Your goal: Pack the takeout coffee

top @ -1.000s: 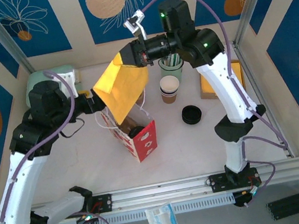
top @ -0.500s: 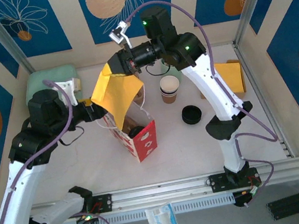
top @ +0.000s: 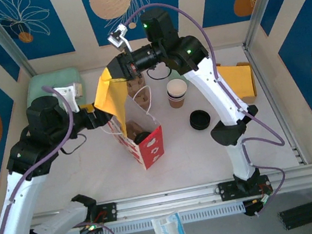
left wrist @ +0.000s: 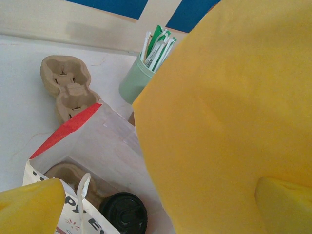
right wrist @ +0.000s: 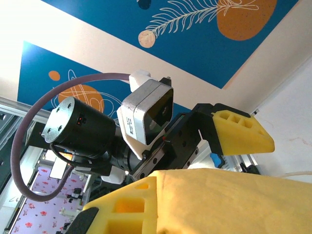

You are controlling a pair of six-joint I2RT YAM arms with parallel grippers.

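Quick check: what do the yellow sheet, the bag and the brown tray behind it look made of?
Yellow sheet: likely matte paper or thin card; it is smooth and bends in a soft curve.
Bag: paper, white inside and printed red outside, with crisp folds.
Brown tray: probably molded pulp; dull and rough, with rounded cup wells.

Takeout coffee (left wrist: 123, 213) half-hidden in bag (left wrist: 97, 139)

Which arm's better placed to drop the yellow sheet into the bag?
Right. The right claw is shut on the yellow sheet above the open bag; the left claw is open beside it.
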